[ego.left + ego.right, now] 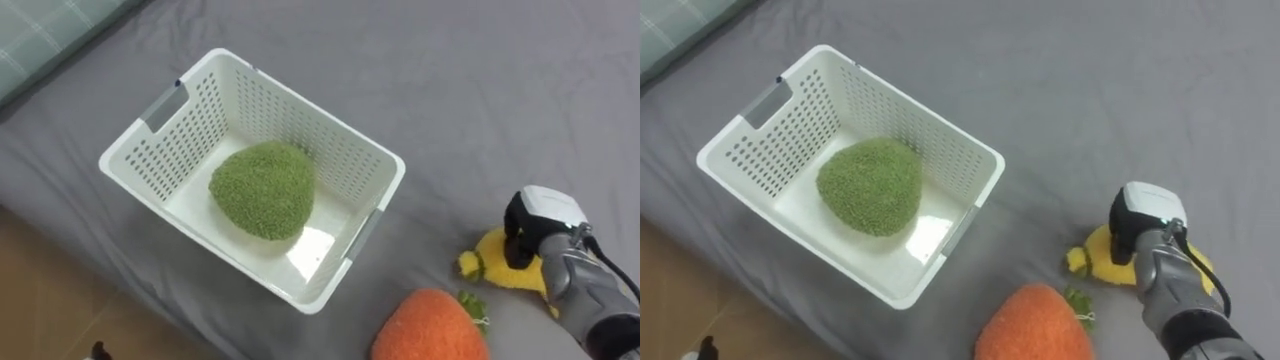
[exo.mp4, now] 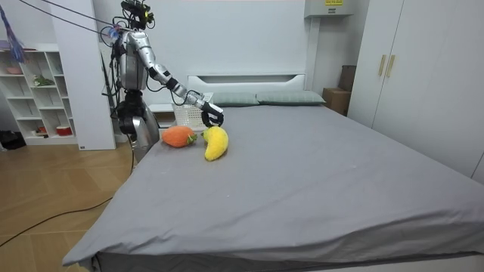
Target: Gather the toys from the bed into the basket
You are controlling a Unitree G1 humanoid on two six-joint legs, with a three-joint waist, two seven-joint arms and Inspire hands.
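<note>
1. While the robot stands on the wooden floor (image 2: 53, 196) by the side of the grey bed (image 1: 480, 90), near the pillows (image 2: 291, 97), its right arm reaches out over the bed.
2. Its right hand (image 1: 535, 235) is down on top of a yellow plush toy (image 1: 490, 265) that lies on the bed.
3. The back of the hand faces up, so I cannot tell if its fingers are apart or closed on the toy.
4. An orange plush toy (image 1: 430, 325) with small green leaves lies on the bed just beside the yellow one, nearer the bed's edge.
5. A white plastic basket (image 1: 175, 130) with little holes in its walls sits on the bed, to the left of both toys and apart from them.
6. A round green plush toy (image 1: 262, 188) lies inside the basket, on its floor.
</note>
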